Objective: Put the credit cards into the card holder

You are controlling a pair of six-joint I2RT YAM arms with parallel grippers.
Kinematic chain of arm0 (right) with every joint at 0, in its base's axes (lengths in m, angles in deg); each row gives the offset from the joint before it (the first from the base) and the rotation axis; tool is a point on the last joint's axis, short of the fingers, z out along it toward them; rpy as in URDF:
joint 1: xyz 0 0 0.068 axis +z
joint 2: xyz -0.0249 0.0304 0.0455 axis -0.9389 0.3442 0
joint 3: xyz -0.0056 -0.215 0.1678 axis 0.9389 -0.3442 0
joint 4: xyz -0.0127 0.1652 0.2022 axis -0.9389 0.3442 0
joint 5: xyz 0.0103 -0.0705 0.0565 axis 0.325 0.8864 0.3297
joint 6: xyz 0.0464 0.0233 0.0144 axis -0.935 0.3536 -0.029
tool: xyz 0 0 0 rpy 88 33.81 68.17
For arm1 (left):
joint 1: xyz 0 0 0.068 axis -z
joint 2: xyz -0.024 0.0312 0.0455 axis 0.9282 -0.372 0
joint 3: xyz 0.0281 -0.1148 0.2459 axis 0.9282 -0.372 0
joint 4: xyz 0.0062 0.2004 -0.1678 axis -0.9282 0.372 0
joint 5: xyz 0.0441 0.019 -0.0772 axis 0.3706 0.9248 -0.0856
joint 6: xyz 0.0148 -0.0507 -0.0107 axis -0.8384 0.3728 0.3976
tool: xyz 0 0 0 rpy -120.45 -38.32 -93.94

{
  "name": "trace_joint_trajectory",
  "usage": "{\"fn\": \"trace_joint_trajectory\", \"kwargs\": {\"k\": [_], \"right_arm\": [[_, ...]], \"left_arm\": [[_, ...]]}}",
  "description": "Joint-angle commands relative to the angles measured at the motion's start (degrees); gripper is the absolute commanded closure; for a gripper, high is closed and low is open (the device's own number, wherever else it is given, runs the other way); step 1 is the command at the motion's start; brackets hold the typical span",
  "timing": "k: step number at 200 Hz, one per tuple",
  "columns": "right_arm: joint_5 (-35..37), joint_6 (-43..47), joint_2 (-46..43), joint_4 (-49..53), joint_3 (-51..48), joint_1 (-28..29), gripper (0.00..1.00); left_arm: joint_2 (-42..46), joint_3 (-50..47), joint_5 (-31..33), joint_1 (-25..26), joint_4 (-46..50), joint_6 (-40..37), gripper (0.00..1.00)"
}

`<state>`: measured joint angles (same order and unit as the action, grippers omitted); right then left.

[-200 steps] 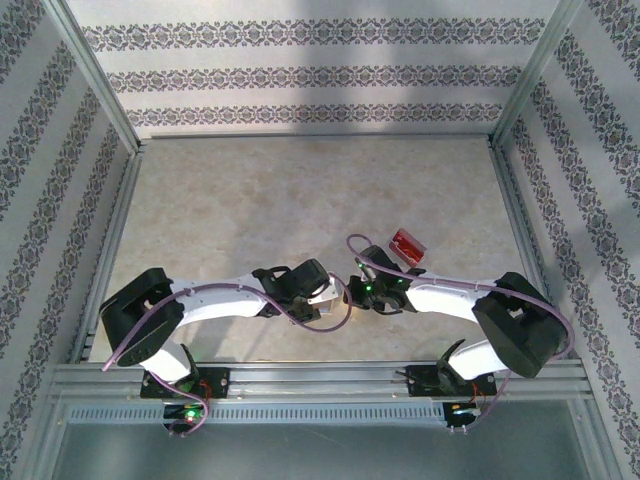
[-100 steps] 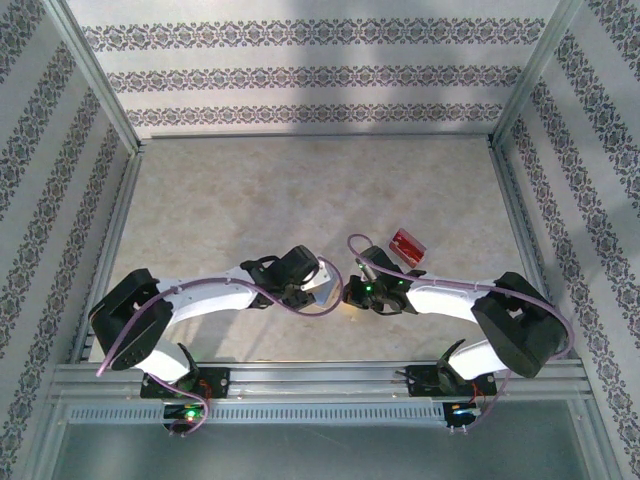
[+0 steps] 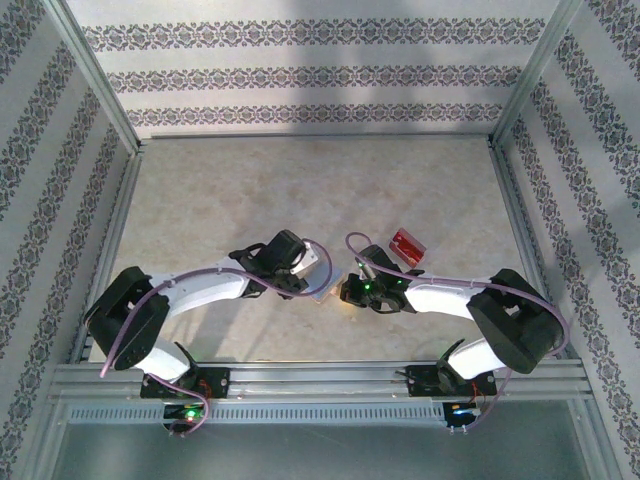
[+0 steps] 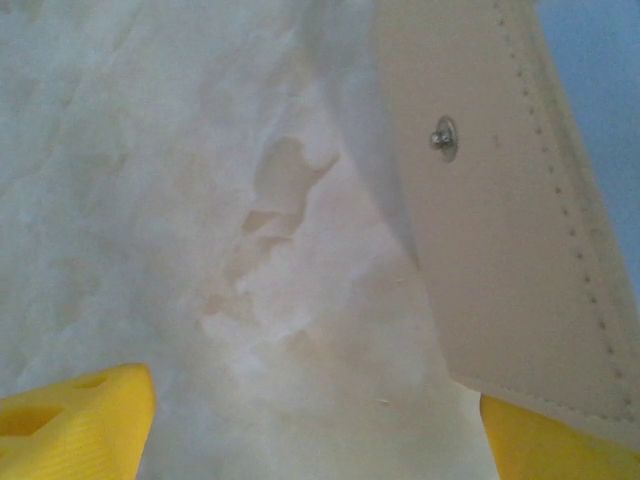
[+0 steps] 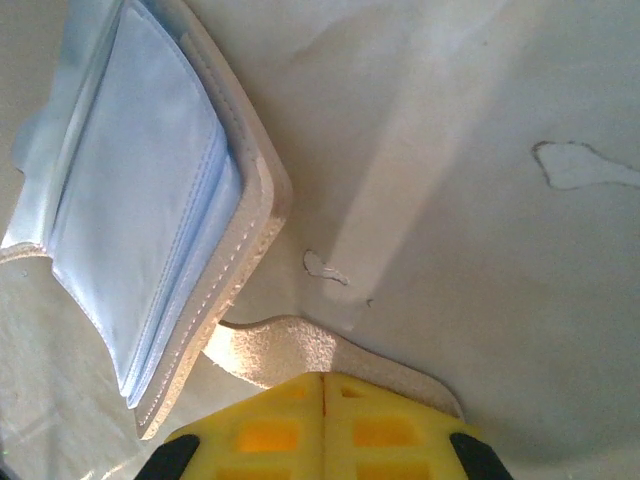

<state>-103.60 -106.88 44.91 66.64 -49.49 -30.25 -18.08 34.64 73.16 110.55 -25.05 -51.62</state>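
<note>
Seems like the prep step: right gripper (image 5: 322, 420) is clamped shut on the tab of the card holder (image 5: 170, 230) sitting near-centre, left gripper (image 4: 310, 435) hangs wide and empty just beside it, so next it has to grab the red card (image 3: 407, 243) off to the far right.

This looks like a robotics lab test cell, not a lived-in room. A small worktop (image 3: 300, 190) with a marble-look surface is boxed in on three sides by flat panels (image 3: 320, 75) papered in repeating floral stripes. Bare aluminium posts (image 3: 95, 70) frame the panels at the corners. A slotted aluminium rail (image 3: 320, 378) runs along the near edge, and two white-and-black robot arms, the left arm (image 3: 200, 290) and the right arm (image 3: 445, 297), are bolted to it side by side. Purple cables (image 3: 350, 238) loop along the arms, and small green lights (image 3: 187, 411) glow at their bases.
</note>
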Motion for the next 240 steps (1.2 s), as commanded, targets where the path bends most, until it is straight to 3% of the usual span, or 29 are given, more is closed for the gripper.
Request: {"fn": "trace_joint_trajectory", "kwargs": {"k": [1,63,187,205,240], "right_arm": [[2.7,1.0,4.6,8.9,-2.3,-0.4,0.97],[2.8,1.6,4.9,9.2,-1.1,0.0,0.97],[6.0,3.6,1.2,14.2,1.5,1.4,0.97],[6.1,3.3,0.6,15.0,1.7,1.4,0.97],[5.0,3.1,-1.8,12.9,0.6,0.1,0.97]], "left_arm": [[0.9,2.1,1.4,-2.7,-1.1,2.2,0.14],[-1.3,2.2,1.8,-5.7,-1.5,1.8,0.09],[-9.0,5.9,1.1,-6.1,1.0,0.7,0.07],[-9.2,6.6,0.7,-6.0,3.0,0.5,0.12],[-9.2,7.1,-7.1,-5.9,7.9,1.7,0.23]]}}
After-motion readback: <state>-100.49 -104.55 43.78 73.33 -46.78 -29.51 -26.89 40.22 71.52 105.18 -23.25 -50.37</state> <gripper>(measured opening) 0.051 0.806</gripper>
